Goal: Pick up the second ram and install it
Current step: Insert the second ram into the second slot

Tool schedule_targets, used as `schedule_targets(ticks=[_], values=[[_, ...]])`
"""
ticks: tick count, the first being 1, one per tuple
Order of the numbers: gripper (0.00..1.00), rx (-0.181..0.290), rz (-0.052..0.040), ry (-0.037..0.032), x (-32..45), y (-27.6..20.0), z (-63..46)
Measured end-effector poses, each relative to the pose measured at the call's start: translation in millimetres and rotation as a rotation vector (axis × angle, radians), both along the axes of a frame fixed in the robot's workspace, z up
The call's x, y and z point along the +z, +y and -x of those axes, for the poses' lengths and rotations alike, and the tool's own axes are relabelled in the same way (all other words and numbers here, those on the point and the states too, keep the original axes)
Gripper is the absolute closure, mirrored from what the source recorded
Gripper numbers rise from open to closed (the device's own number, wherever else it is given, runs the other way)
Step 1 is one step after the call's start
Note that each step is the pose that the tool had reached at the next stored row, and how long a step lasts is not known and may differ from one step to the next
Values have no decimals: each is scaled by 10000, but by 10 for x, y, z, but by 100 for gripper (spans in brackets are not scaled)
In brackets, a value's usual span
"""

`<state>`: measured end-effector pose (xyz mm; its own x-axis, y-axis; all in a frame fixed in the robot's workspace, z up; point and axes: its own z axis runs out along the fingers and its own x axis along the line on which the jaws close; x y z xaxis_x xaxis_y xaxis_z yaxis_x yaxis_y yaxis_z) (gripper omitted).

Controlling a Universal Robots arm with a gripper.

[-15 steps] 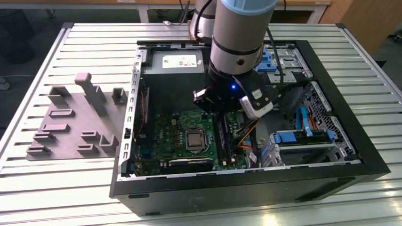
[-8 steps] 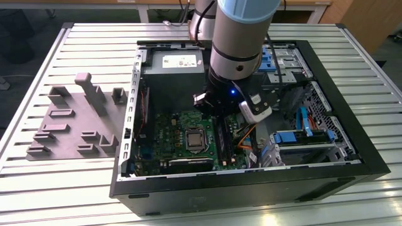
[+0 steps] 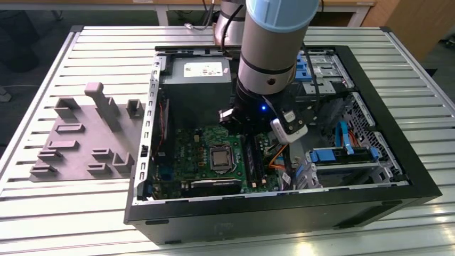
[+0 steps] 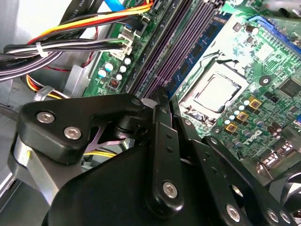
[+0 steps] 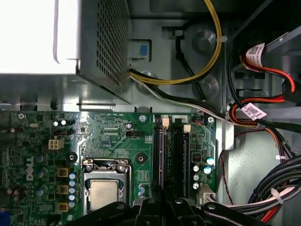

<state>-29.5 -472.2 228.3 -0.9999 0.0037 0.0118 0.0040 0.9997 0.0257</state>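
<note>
Inside the open computer case, the robot's hand hangs low over the green motherboard, poised above the long memory slots that run beside the processor socket. In both wrist views the hand lines up with those slots and is shut, but we cannot tell whether it is clamped on anything (its black linkages crowd the near part of both pictures).

The second ram appears in the first wrist view as a dark, narrow stick standing on edge along the slot nearer the socket, directly in line with the hand; whether the two touch we cannot make out. In the exterior view the same stick lies just below the hand.

Beyond the slots, bundled cables in yellow, orange, red and black run along the board's edge, and the grey power supply sits at the case's far end. On the exterior view's left, the grey holder tray rests on the slatted metal tabletop, right beside the case.
</note>
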Motion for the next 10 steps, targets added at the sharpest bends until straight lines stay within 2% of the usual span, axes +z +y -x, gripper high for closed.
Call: schedule_targets(ticks=[3,7,10], values=[[86,1,-1,-1,-2,-1,0],[86,-62,-1,-1,-27,-33,-2],[86,-105,-1,0,-45,-40,-7]])
